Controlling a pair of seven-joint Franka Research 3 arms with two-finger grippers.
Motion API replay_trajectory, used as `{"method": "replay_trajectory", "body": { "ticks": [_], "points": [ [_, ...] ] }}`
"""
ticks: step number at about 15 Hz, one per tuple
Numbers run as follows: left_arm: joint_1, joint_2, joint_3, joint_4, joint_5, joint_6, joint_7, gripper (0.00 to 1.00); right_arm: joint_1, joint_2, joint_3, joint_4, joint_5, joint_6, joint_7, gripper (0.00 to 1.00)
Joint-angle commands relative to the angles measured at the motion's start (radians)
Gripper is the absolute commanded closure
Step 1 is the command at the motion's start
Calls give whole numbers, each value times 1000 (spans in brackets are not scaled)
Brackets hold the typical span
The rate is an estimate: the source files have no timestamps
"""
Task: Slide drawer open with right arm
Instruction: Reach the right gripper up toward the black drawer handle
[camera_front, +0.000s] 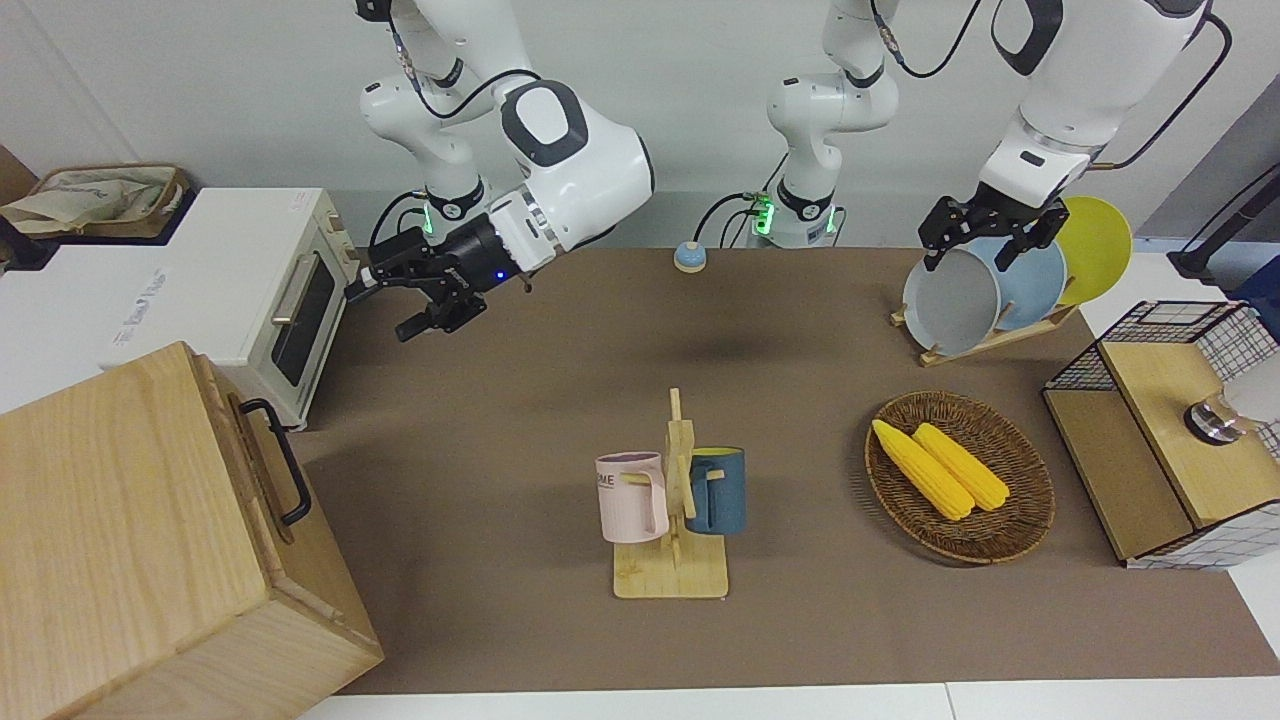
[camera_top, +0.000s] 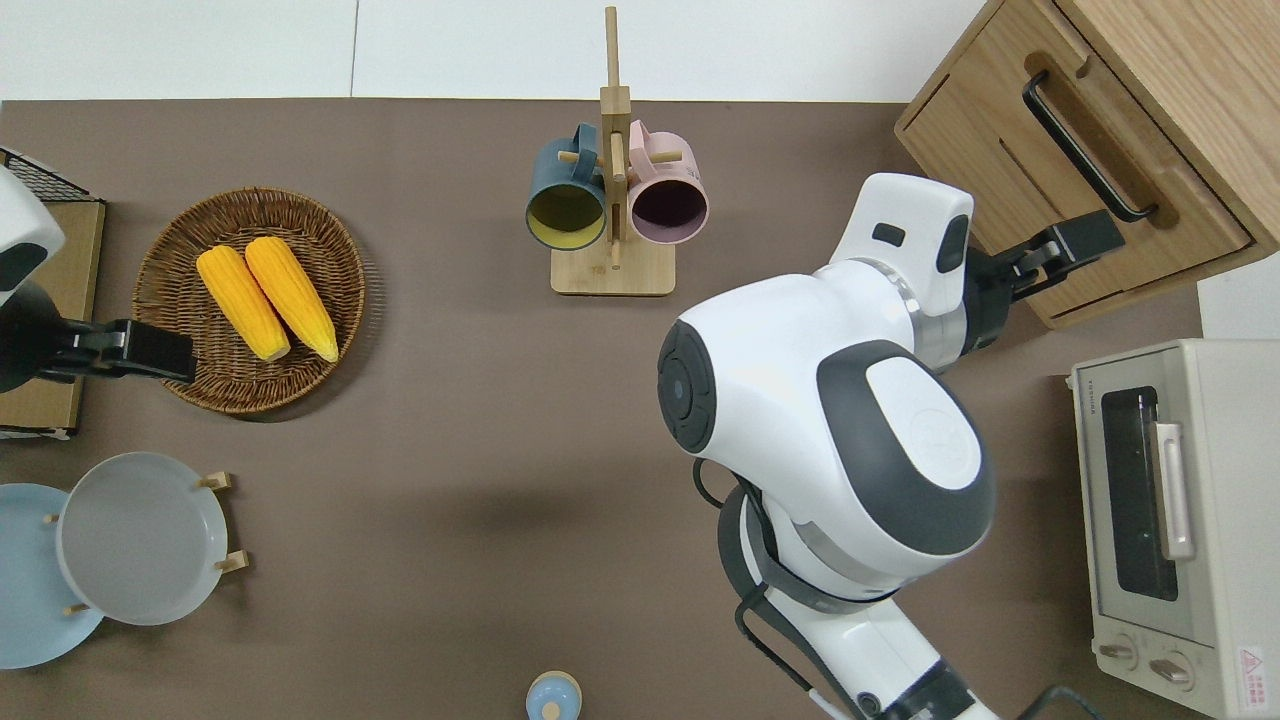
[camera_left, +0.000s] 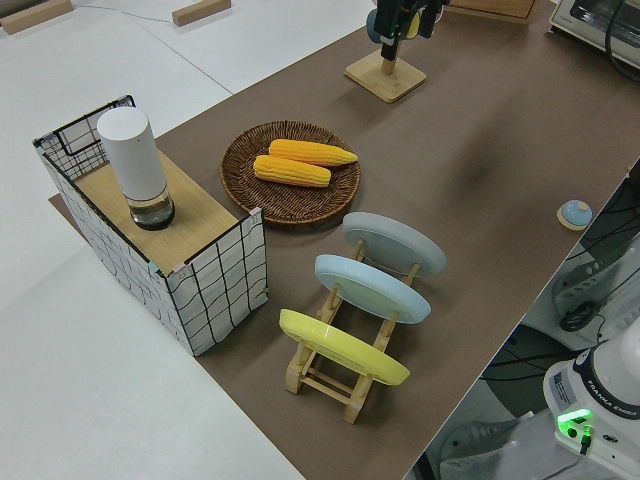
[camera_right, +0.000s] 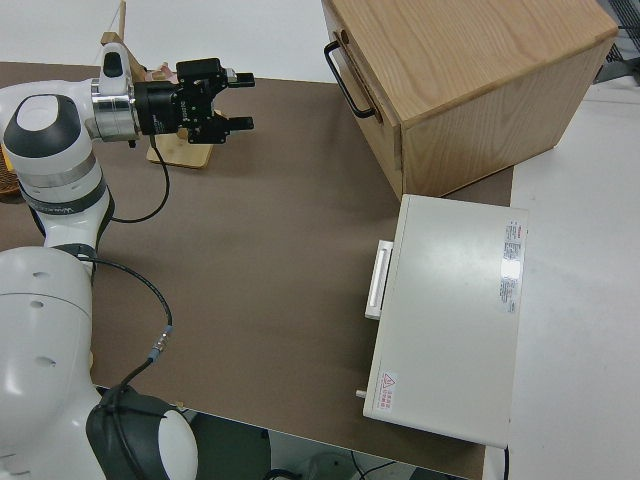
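Drawer (camera_top: 1078, 160) shut — corn (camera_front: 940, 467) in basket (camera_front: 1020, 525)

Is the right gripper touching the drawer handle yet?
Apart. The right side view shows bare brown table between the open right gripper and the drawer's black handle; the front view also shows a clear gap.

- Even, bright indoor light falls from above; no corner lies in darkness.
- Shadows on the brown table mat (camera_front: 520, 420) are soft and faint, a blurred patch beneath the raised right arm (camera_top: 830, 420).
- The wooden cabinet (camera_front: 130, 540) throws a dim shadow on the mat beside it.
- Mild sheen shows on the arm's white shell and on the toaster oven (camera_right: 450, 310), without harsh glare.
- Everything stays sharp; straight edges bend slightly near the front view's borders.
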Motion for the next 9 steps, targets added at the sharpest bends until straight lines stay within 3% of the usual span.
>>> {"method": "replay_trajectory", "body": {
  "ticks": [1, 5, 9],
  "points": [
    [5, 11, -7, 26, 17, -20, 9, 7, -42, 35, 3, -20, -110, 91, 46, 19],
    [5, 11, -7, 24, 17, -20, 9, 7, -91, 83, 1, -20, -211, 166, 105, 19],
    [5, 11, -7, 24, 17, -20, 9, 7, -119, 141, -12, -19, -295, 195, 197, 19]
  ]
}}
